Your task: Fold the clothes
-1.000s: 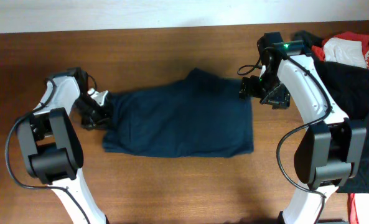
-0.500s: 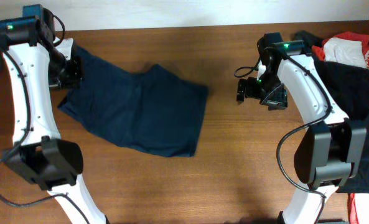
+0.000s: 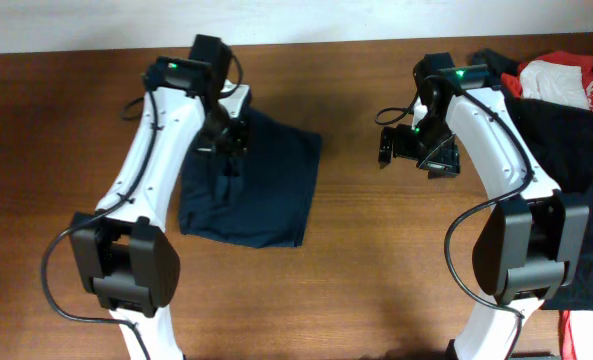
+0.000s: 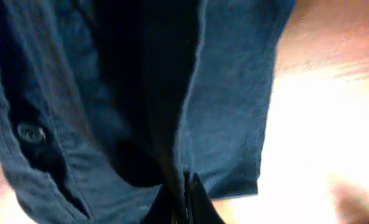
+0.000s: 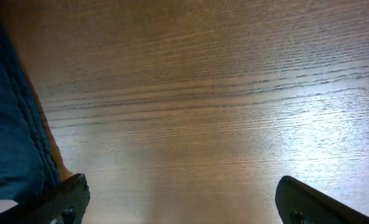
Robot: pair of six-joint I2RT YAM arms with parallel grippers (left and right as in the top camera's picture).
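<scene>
The dark navy denim-like shorts lie folded over on the wooden table, left of centre. My left gripper is above their upper left part, shut on a fold of the navy cloth, which fills the left wrist view with a seam and a button. My right gripper is open and empty over bare wood to the right of the shorts. The right wrist view shows both its fingers spread wide, with an edge of the navy shorts at the left. Black and red-and-white garments lie at the far right.
The pile of other clothes covers the table's right edge behind my right arm. Another red-and-white piece shows at the bottom right corner. Bare wood lies between the shorts and the pile. A pale wall runs along the far edge.
My left gripper has swung from the far left to the right, carrying the shorts' left side over onto the rest. The shorts are now narrower. My right gripper stayed open, nearly still.
</scene>
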